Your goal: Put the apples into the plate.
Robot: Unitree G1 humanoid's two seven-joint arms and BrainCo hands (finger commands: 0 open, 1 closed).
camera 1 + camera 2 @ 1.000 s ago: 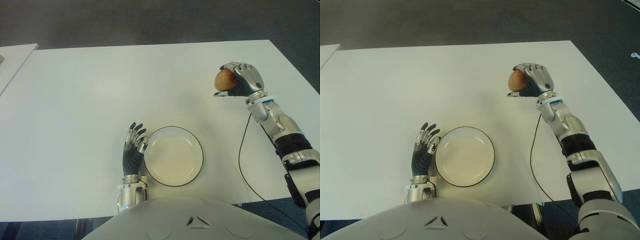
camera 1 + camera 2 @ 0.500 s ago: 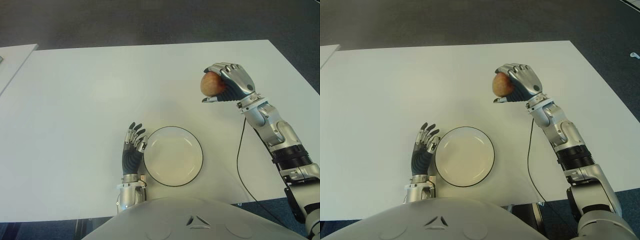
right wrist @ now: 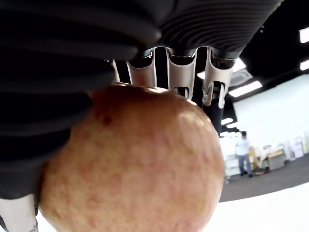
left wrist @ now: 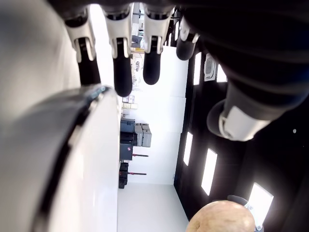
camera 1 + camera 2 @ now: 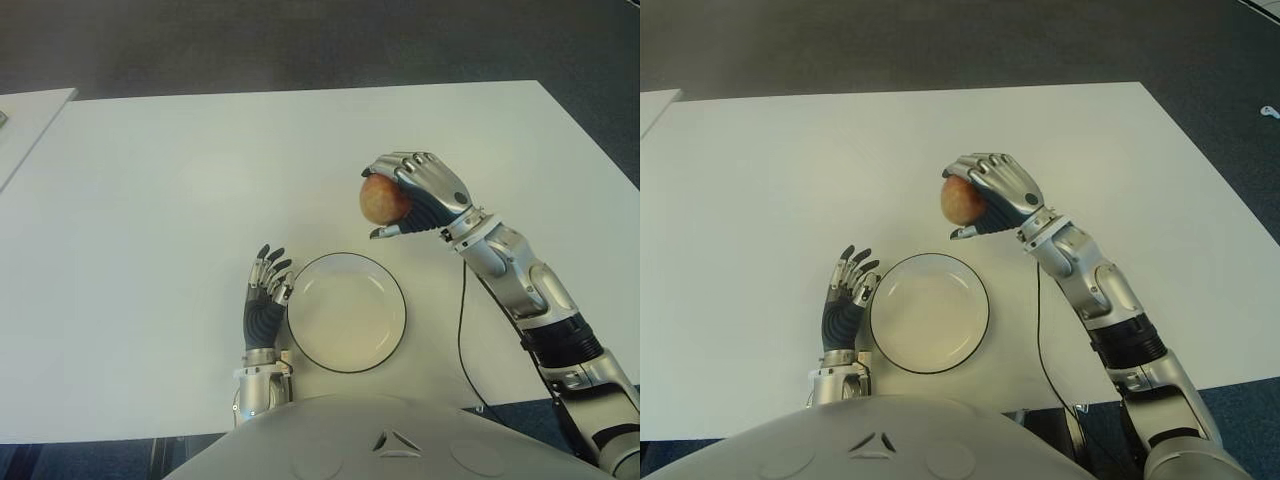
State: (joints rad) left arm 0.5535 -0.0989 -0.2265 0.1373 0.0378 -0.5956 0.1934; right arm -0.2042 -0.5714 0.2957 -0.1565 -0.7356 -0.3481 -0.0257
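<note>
A robot's right hand (image 5: pixel 420 196) holds a reddish-yellow apple (image 5: pixel 383 199) wrapped in its curled fingers, raised above the white table (image 5: pixel 150 200) just beyond the far right rim of a dark-rimmed white plate (image 5: pixel 398 300), while its left hand (image 5: pixel 267 296), fingers loosely extended and holding nothing, sits just left of the plate.

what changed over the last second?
The right hand, shut on the apple, carried it from the table's far right in toward the plate; it now shows just beyond the plate's far rim, not over it yet. Grip unchanged. The left hand stayed open beside the plate's left edge, and the plate did not move and holds nothing.
</note>
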